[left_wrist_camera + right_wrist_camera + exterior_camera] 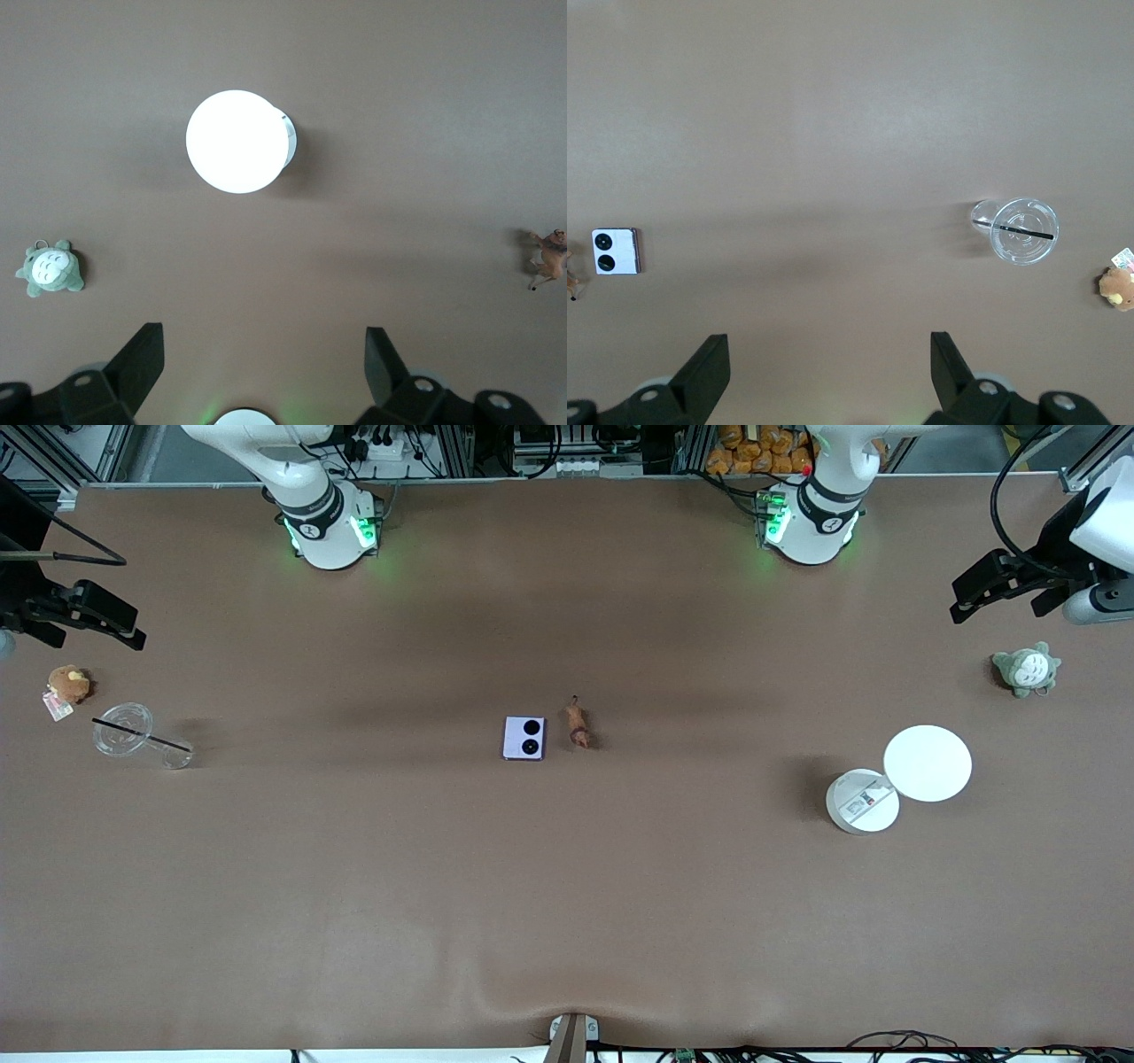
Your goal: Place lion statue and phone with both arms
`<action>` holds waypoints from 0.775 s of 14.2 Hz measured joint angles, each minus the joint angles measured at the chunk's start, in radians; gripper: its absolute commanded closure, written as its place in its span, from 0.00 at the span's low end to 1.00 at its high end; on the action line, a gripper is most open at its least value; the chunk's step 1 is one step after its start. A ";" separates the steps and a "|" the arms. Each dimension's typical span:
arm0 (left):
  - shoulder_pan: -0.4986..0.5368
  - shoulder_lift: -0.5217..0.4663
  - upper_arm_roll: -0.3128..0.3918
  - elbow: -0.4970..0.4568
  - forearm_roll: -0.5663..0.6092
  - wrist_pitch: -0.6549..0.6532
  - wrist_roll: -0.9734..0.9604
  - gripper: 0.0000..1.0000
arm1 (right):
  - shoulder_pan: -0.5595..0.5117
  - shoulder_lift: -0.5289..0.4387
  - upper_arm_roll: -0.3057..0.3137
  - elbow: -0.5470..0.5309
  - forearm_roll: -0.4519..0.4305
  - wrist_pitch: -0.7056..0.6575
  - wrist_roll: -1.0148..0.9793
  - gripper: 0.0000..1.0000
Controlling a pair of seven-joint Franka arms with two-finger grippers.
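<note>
Now we see the phone (524,738) and lion (578,723) side by side mid-desk, untouched. Left gripper (261,367) hangs over its end, right gripper (824,370) over its own, fingers spread, empty. Next, we judge, each must reach inward

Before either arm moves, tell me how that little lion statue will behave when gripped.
The lion statue looks rigid and light. Small and narrow with a thin tail, it may twist or slip between fingers. Lying beside the phone, it could skid if nudged.
</note>
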 measured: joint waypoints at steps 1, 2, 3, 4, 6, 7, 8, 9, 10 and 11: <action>0.000 0.001 0.000 0.000 0.000 -0.001 0.000 0.00 | 0.000 0.003 0.000 0.000 0.000 -0.001 0.000 0.00; 0.000 0.002 0.000 0.001 0.000 -0.002 0.000 0.00 | 0.001 0.006 0.001 0.000 0.000 -0.006 -0.001 0.00; 0.000 0.006 0.000 0.003 0.000 -0.003 0.000 0.00 | 0.001 0.009 0.003 0.000 0.000 -0.009 -0.001 0.00; -0.002 0.015 -0.001 0.008 0.000 -0.006 0.000 0.00 | 0.002 0.011 0.004 0.000 0.000 -0.011 -0.001 0.00; -0.012 0.055 -0.021 0.027 0.000 -0.012 0.000 0.00 | 0.001 0.016 0.004 0.000 0.000 -0.014 -0.001 0.00; -0.023 0.088 -0.042 0.032 0.000 -0.013 0.000 0.00 | 0.001 0.020 0.004 0.000 0.000 -0.016 -0.001 0.00; -0.037 0.126 -0.068 0.033 0.000 -0.013 -0.001 0.00 | 0.001 0.024 0.004 -0.001 0.000 -0.016 -0.001 0.00; -0.050 0.168 -0.097 0.035 -0.001 -0.007 -0.002 0.00 | 0.001 0.029 0.004 -0.001 0.000 -0.016 -0.001 0.00; -0.064 0.207 -0.125 0.037 -0.001 0.009 -0.003 0.00 | 0.001 0.033 0.004 -0.001 0.000 -0.016 -0.001 0.00; -0.083 0.243 -0.149 0.043 -0.001 0.028 -0.007 0.00 | 0.001 0.035 0.004 -0.001 0.000 -0.016 0.000 0.00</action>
